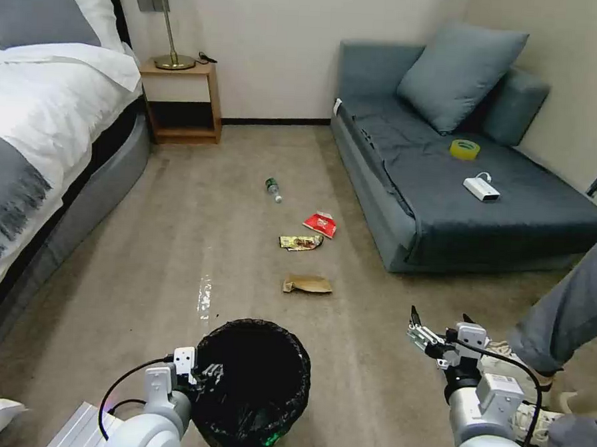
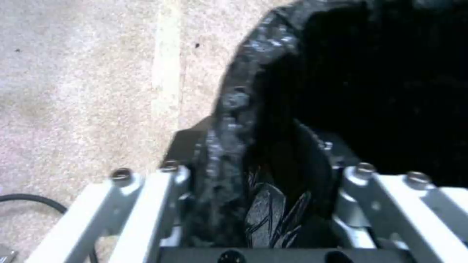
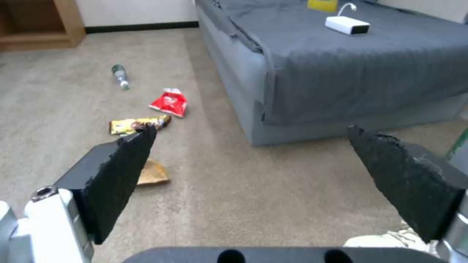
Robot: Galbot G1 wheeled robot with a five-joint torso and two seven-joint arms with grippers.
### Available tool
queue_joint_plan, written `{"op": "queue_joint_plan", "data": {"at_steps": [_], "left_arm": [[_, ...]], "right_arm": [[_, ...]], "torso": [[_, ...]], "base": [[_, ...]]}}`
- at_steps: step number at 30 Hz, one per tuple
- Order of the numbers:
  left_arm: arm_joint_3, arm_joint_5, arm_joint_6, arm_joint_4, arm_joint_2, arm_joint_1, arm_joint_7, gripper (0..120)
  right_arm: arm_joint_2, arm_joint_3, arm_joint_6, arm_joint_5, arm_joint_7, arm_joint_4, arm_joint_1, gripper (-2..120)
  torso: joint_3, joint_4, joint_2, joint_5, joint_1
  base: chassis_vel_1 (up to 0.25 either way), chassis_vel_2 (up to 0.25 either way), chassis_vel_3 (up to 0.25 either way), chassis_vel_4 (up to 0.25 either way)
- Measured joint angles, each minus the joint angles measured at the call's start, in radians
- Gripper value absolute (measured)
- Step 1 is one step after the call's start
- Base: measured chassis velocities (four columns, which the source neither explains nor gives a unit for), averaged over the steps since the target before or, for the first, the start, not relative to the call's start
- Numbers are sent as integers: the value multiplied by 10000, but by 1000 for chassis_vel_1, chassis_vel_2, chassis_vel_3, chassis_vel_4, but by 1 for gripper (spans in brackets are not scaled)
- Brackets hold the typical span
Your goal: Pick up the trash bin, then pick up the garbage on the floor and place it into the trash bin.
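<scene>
Head view: beige carpet floor (image 1: 177,244), litter scattered; left hand (image 1: 204,373) closing on black-bagged round trash bin (image 1: 253,388) rim, right hand (image 1: 440,324) open near grey sofa (image 1: 499,214).

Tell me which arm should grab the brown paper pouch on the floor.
Right. The right gripper is open and empty, facing the brown paper pouch on the carpet. The left gripper is closing on the trash bin rim.
</scene>
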State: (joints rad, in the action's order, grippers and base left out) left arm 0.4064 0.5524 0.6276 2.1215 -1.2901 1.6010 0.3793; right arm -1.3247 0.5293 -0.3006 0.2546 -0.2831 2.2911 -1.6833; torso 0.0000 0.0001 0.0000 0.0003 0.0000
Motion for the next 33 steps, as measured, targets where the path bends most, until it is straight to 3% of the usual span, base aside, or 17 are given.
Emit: {"op": "queue_joint_plan", "data": {"at_steps": [7,10,17,18,22,27,33], "left_arm": [[307,67,-223,422,44,77,-238,10],[477,189,-242,587,89,76,-232,5],[1691,1218,-210,1149,280,13,-171,4],[1691,1218,-210,1149,280,13,-171,4],[2687,1904,-131,1425,377,32,-77,4],[3195,2186,-127,1471,353,36,21,4],[3426,2235,-165,1398,315,12,82,4]], "right_arm": [[127,-40,597,-154,544,-160,25,100],[168,-41,813,-255,766,-185,-12,100],[235,-42,1398,-721,1391,-215,-214,100],[235,-42,1398,-721,1391,-215,-214,100],[303,-47,1586,-874,1609,-194,-336,100],[313,-92,1552,-957,1713,-81,-368,100],[310,-110,1551,-1064,1789,-47,-368,100]], "torso": [[1,-1,0,-6,0],[1,0,-1,-5,0],[1,-2,0,-4,1],[1,-2,0,-4,1],[0,-1,0,-4,0],[0,0,0,-4,0],[0,0,0,-3,0]], "base": [[0,0,0,0],[0,0,0,0],[0,0,0,0],[0,0,0,0],[0,0,0,0],[0,0,0,0],[0,0,0,0]]}}
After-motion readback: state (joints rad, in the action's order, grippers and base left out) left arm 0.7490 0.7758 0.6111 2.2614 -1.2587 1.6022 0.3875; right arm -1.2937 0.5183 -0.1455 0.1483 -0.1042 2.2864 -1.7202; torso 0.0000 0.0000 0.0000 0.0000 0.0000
